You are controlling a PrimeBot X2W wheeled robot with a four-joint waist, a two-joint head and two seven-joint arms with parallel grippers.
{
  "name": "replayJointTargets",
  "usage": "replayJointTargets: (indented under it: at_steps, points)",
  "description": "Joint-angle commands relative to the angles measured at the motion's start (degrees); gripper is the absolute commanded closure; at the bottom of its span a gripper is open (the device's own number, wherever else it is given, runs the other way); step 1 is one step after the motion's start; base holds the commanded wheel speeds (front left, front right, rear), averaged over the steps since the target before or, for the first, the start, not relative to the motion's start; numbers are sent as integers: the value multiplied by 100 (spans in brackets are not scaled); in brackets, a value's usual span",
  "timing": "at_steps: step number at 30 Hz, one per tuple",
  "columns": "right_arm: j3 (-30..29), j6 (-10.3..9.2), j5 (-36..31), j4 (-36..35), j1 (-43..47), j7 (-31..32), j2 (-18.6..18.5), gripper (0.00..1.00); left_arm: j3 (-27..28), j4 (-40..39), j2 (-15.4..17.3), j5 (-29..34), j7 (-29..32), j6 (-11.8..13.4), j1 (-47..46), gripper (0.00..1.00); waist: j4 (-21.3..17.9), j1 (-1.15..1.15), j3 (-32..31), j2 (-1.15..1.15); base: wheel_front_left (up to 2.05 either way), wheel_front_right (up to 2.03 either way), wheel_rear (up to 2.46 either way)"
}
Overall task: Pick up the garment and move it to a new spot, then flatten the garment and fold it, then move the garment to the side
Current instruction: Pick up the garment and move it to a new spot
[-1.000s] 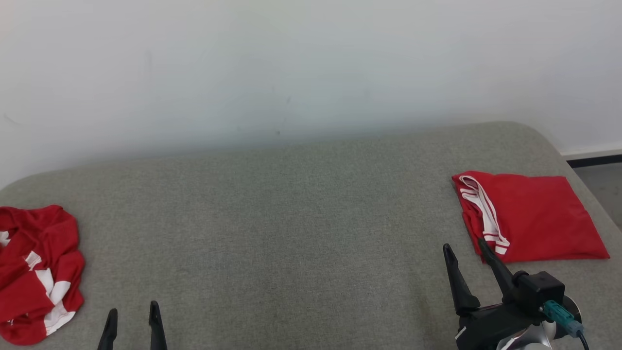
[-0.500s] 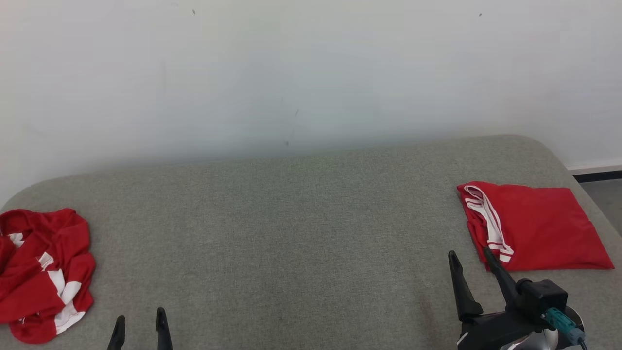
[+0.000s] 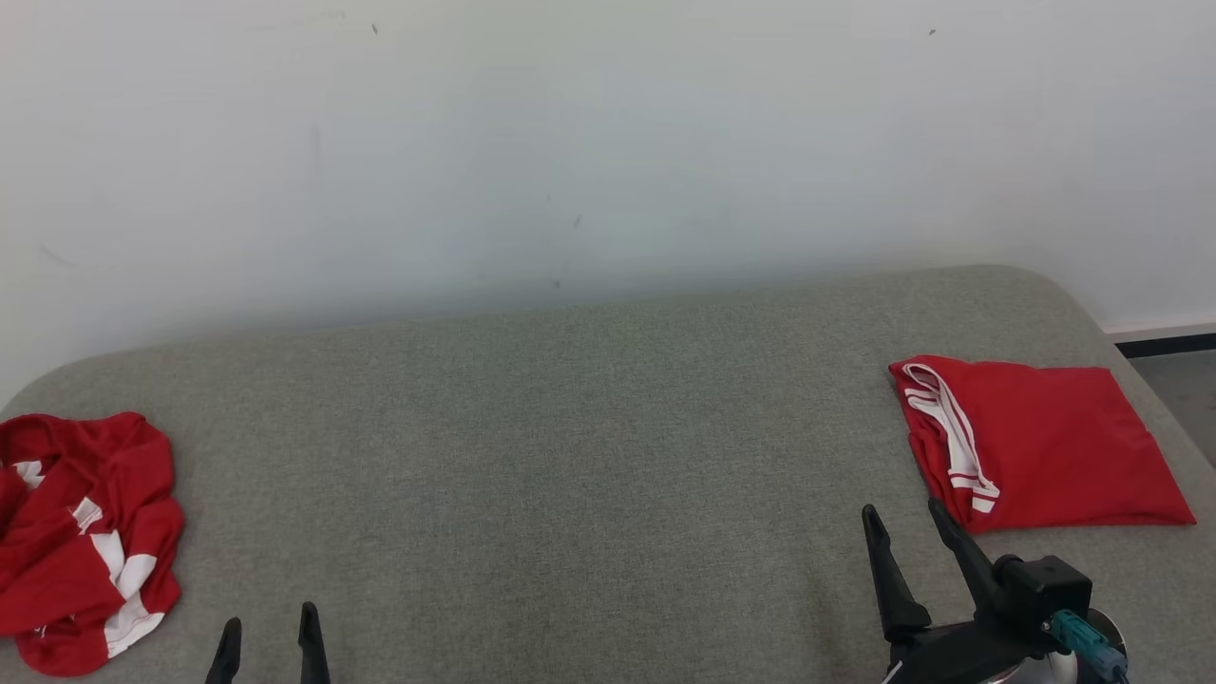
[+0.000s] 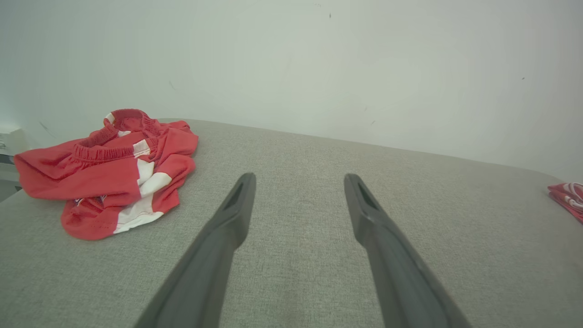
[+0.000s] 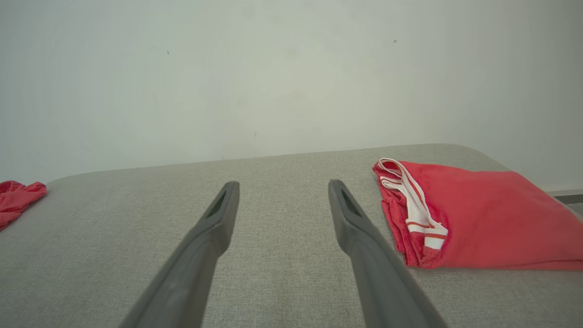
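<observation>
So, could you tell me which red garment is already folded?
The folded garment is at the right end, a neat flat rectangle; the crumpled garment at the left lies bunched.

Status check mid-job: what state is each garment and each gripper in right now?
crumpled garment: bunched in a heap at the left, nothing touching it.
folded garment: folded flat at the right, lying free.
left gripper: jaws open, empty.
right gripper: jaws open, empty, beside the folded garment.
</observation>
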Motion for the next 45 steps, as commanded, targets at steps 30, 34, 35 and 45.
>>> replayJointTargets:
  at_steps: [30, 34, 35, 45]
  points:
    - [74, -16, 119, 91, 130, -81, 105, 0, 203, 0, -12, 238, -3, -70, 10, 0, 1190, 0, 4, 0, 0, 0, 0]
    - [129, -16, 114, 127, 99, -79, 159, 0, 274, -3, -6, 282, -3, -89, 50, 0, 1547, 0, -12, 0, 0, 0, 0]
    - [152, -16, 119, 134, 92, -84, 168, 0, 308, -4, 0, 286, -3, -89, 72, 0, 1622, 0, -15, 0, 0, 0, 0]
    - [252, -16, 156, 257, 122, -138, 278, 0, 453, -31, 15, 324, -3, -126, 146, 0, 2230, 0, -17, 0, 0, 0, 0]
